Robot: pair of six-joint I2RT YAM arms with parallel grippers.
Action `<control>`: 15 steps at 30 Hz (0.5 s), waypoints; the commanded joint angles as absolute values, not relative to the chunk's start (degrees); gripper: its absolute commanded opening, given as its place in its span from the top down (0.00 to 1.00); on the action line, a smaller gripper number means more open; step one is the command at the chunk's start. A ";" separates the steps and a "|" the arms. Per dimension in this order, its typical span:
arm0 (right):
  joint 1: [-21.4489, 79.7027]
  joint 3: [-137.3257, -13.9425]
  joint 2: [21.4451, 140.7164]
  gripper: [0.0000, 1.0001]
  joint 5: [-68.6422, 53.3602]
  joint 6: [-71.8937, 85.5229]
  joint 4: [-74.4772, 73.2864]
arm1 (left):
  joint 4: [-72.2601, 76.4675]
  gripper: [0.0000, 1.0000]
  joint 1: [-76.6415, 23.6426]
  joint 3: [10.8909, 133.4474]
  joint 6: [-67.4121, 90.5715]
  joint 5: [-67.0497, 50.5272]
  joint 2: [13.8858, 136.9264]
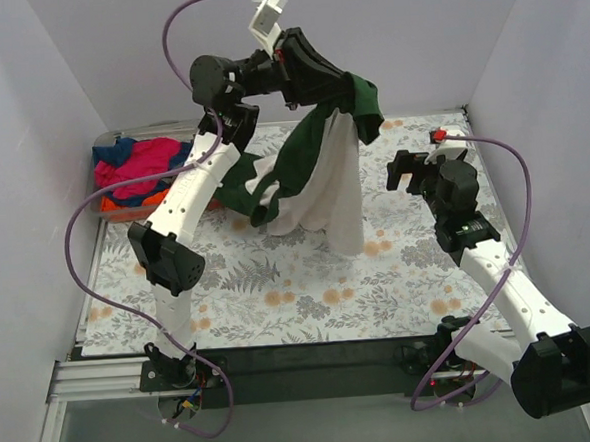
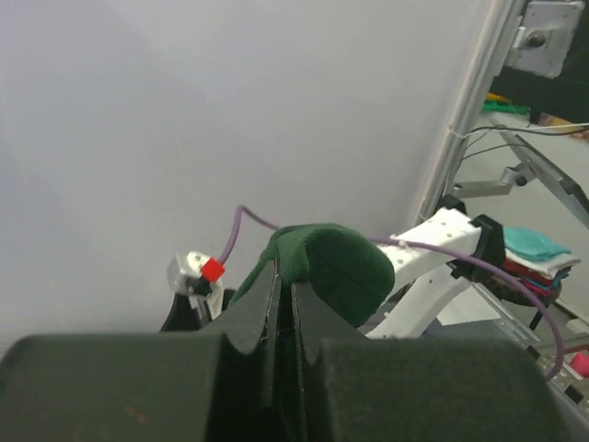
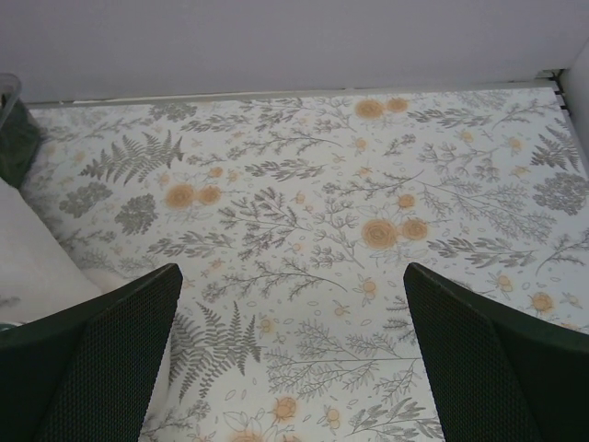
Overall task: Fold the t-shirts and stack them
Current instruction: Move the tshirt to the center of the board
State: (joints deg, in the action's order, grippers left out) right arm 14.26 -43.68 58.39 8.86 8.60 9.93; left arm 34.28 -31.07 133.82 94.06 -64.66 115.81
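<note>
Top external view: the floral-patterned table (image 1: 309,290) fills the middle. Toward 12 o'clock the cream t-shirt (image 1: 338,178), with dark green sleeves, hangs lifted, its lower edge reaching down to the tabletop. At 10 o'clock a pile (image 1: 141,165) of magenta, blue and orange t-shirts lies at the table's edge. The left gripper (image 1: 345,86) is raised above the hanging shirt; the left wrist view shows its jaws pressed together on a fold of green cloth. At 2 o'clock the right gripper (image 1: 404,171) hovers over the table, jaws spread wide, holding nothing.
</note>
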 commanded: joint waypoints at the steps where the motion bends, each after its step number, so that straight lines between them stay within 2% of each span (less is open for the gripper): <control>1: 13.71 -43.94 55.99 0.02 15.72 7.82 8.62 | 30.60 1.00 -30.59 128.07 86.59 -63.55 113.73; 5: 13.71 -43.95 55.20 0.02 18.80 7.91 7.65 | 19.27 1.00 -30.59 118.23 70.70 -54.52 110.58; 8: 13.62 -43.86 55.20 0.02 19.16 7.91 7.56 | 12.41 1.00 -30.59 109.36 59.70 -39.33 109.60; 9: 13.54 -43.86 55.46 0.02 19.25 8.00 7.56 | 10.39 1.00 -30.50 107.77 58.02 -30.50 109.95; 12: 13.54 -44.03 56.42 0.02 18.72 8.26 7.56 | 7.66 1.00 -30.41 103.10 51.87 -20.24 113.28; 13: 13.54 -44.12 56.69 0.01 18.37 8.26 7.56 | 6.78 0.94 -30.50 102.83 50.90 -16.04 114.77; 15: 13.54 -44.56 57.74 0.02 16.27 8.35 7.56 | 3.28 0.62 -30.41 103.97 48.61 -15.47 119.25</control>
State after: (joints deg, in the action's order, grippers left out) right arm 13.82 -43.64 56.71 17.21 8.62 6.50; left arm 9.65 -30.81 103.35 56.82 -28.08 117.08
